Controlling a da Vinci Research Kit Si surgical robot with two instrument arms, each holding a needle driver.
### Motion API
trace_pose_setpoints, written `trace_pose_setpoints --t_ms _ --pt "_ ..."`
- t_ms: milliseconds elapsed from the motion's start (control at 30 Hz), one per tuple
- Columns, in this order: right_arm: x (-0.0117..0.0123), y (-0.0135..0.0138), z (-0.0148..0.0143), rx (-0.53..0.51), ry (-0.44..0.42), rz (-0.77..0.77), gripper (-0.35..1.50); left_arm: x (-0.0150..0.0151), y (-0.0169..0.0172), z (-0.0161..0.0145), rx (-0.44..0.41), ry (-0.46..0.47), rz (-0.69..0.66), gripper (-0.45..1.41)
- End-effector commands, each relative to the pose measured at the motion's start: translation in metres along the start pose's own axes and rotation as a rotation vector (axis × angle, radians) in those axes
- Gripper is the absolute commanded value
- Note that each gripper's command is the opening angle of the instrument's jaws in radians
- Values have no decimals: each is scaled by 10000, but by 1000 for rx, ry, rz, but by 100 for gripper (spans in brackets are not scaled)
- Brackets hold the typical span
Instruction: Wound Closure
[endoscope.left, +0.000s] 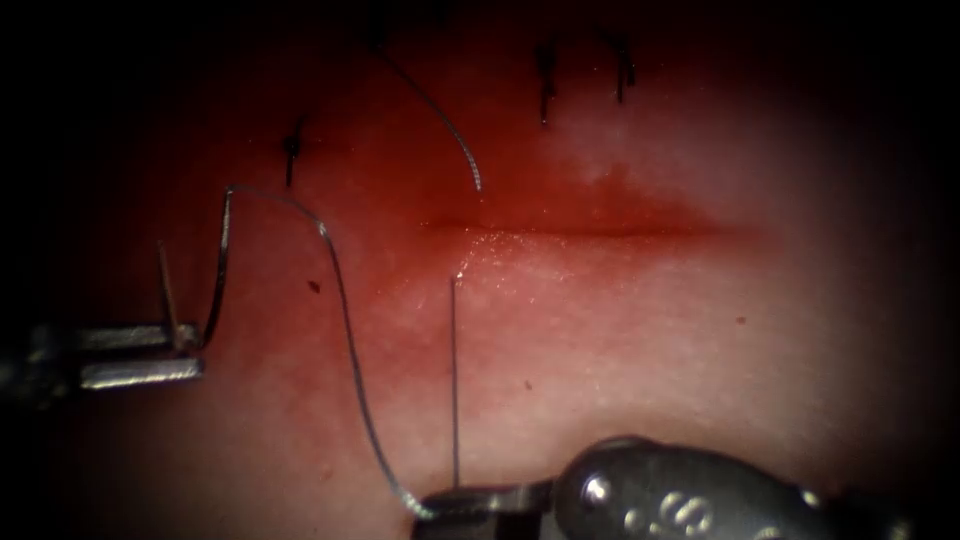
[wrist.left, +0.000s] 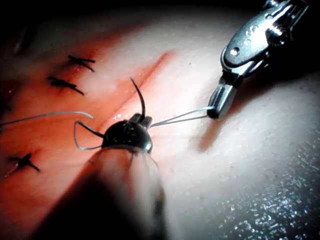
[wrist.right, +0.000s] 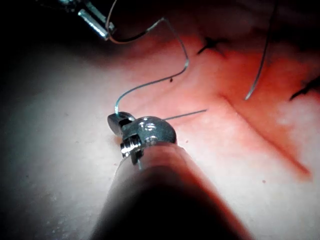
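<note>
Left tool's fingers (endoscope.left: 185, 352) clamp the needle (endoscope.left: 167, 283) clear of the tissue (endoscope.left: 620, 340); right tool's fingers (endoscope.left: 455, 500) clamp thread (endoscope.left: 345, 320).

Legible marking: two embossed characters, apparently "S S", on the metal wrist housing of the right arm's tool (endoscope.left: 690, 505), endoscope view. Reading uncertain. No other text, label or number is readable.

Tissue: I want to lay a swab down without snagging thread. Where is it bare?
Bare: the pale tissue below the cut, above the right tool. Crowded: left of that, where thread runs from the right tool's shut jaws to the left tool, which grips the needle, out of the tissue; stitches sit above the cut.
</note>
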Motion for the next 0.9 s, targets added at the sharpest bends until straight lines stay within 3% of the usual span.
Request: trace_pose_setpoints --t_ms 33,100,167,233,367,500,767,900 --pt "3 20 11 -3 31 -38 71 0 -5 7 -2 1 3 -45" --pt "6 38 11 -10 77 -76 115 -3 -8 7 -2 0 10 -45" --pt "10 70 6 -36 136 -109 133 -7 -13 4 13 -15 17 -45" --pt "11 92 2 -55 157 -118 136 -11 -19 2 34 -32 23 -45" --pt "6 128 3 -88 159 -134 133 -20 -32 -2 68 -60 22 -45" --pt "-7 161 21 -97 139 -153 126 -27 -41 2 77 -65 23 -45" --pt "-36 190 73 -76 63 -196 115 -31 -45 13 83 -64 23 -45" --pt "-40 196 88 -53 29 -214 74 -31 -47 13 83 -64 22 -45"
